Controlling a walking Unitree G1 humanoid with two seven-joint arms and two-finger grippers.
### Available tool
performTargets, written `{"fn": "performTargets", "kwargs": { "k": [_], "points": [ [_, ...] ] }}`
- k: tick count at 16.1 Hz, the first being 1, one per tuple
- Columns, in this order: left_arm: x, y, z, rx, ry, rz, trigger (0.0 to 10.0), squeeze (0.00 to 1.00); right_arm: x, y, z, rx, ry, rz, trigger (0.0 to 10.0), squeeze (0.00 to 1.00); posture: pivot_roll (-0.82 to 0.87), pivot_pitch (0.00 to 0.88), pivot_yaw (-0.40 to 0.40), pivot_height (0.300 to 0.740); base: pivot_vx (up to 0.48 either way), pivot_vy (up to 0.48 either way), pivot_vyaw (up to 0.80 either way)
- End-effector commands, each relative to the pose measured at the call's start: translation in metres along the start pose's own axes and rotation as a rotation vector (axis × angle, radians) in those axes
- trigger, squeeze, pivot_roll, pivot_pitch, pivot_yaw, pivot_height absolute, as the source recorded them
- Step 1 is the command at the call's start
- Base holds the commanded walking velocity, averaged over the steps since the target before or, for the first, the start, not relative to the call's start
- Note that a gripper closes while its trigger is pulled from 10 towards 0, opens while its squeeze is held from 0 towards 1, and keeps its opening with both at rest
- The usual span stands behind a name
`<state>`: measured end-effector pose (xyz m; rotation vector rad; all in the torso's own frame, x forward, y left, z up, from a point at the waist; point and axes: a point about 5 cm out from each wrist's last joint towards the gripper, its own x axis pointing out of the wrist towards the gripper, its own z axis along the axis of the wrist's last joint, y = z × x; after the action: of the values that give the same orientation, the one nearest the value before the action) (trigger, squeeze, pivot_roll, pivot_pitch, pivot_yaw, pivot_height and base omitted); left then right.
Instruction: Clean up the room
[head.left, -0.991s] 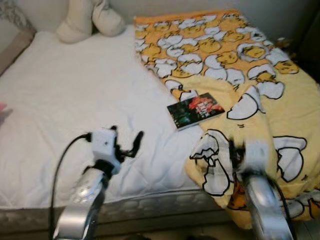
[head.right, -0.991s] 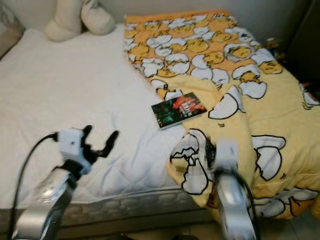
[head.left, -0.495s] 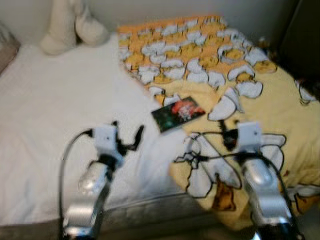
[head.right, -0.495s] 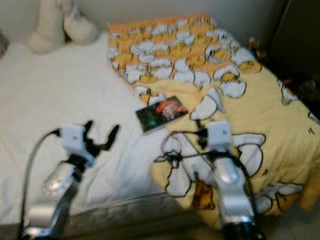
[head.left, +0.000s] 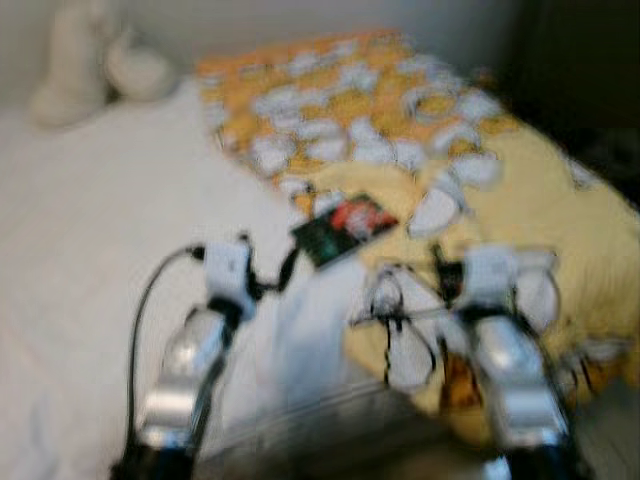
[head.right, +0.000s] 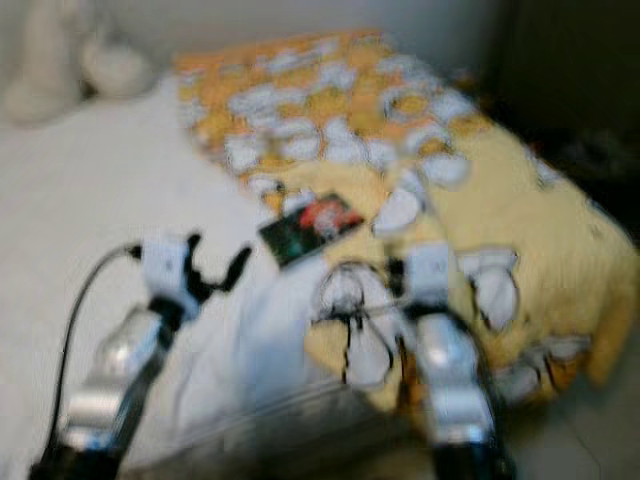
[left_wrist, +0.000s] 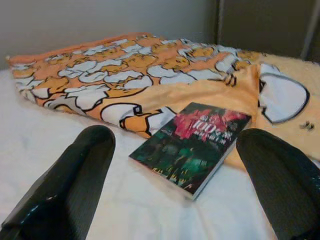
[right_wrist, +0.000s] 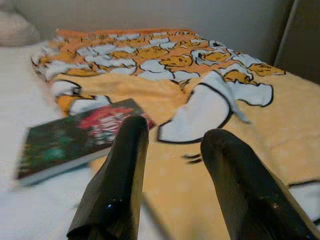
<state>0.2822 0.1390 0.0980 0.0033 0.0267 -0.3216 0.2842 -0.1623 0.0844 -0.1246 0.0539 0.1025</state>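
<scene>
You have one book (left_wrist: 192, 145) in front of you, lying flat on the bed (head.left: 90, 230) with its dark cover and red patch facing up. It sits at the edge of the one blanket (head.left: 420, 130), the yellow and orange one printed with white shapes, which covers the right half of the bed; the book's far side rests against the blanket's folded edge and its near side lies on the white sheet. At the head of the bed, well apart from the book, there is what looks like a single pale cushion or soft toy (head.left: 95, 70); the head views are too blurred for you to be sure which.

Your left gripper (head.left: 270, 285) hovers over the white sheet near the book, fingers (left_wrist: 75, 185) spread wide apart and holding nothing, with the book seen between them in the left wrist view. Your right gripper (right_wrist: 172, 170) hovers over the blanket just beside the book, its fingers (right_wrist: 120, 175) a little apart with a narrow gap, also holding nothing.
</scene>
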Motion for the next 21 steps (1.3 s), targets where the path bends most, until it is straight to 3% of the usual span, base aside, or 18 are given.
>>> {"fn": "performTargets", "kwargs": {
  "k": [1, 4, 8, 12, 16, 19, 21],
  "points": [
    [0.006, 0.000, 0.007, 0.010, -0.031, -0.005, 10.0, 0.00, 0.000, -0.008, 0.000, -0.009, 0.000, -0.030, 10.0, 0.00, -0.18, 0.000, 0.144, 0.740, 0.000, 0.000, -0.63],
    [0.010, -0.004, 0.008, -0.002, -0.029, -0.026, 10.0, 0.00, 0.003, -0.008, 0.001, -0.014, -0.008, -0.042, 10.0, 0.00, -0.18, 0.000, 0.153, 0.740, 0.000, 0.000, -0.21],
    [0.016, -0.011, 0.005, -0.039, -0.019, -0.016, 10.0, 0.00, 0.006, -0.006, 0.004, -0.023, -0.021, -0.031, 10.0, 0.00, -0.18, 0.000, 0.155, 0.740, 0.406, -0.060, 0.00],
    [0.019, -0.012, 0.004, -0.013, -0.011, 0.001, 10.0, 0.00, 0.006, -0.005, 0.005, -0.029, -0.022, -0.021, 10.0, 0.00, -0.19, 0.000, 0.151, 0.740, 0.240, 0.000, 0.00],
    [0.040, 0.013, 0.005, -0.116, 0.036, 0.102, 10.0, 0.00, -0.006, -0.005, 0.002, -0.031, -0.014, -0.006, 10.0, 0.00, -0.21, 0.000, 0.145, 0.740, 0.000, 0.000, 0.00],
    [0.067, 0.028, 0.007, -0.260, 0.089, 0.132, 10.0, 0.00, -0.031, -0.010, -0.003, -0.046, 0.016, 0.006, 10.0, 0.00, -0.26, 0.000, 0.140, 0.740, 0.000, 0.000, 0.00],
    [0.077, 0.031, 0.001, -0.353, 0.143, 0.169, 10.0, 0.00, -0.049, -0.014, 0.001, -0.036, -0.003, 0.013, 10.0, 0.00, -0.31, 0.045, 0.144, 0.740, 0.000, 0.000, 0.00]
  ]
}}
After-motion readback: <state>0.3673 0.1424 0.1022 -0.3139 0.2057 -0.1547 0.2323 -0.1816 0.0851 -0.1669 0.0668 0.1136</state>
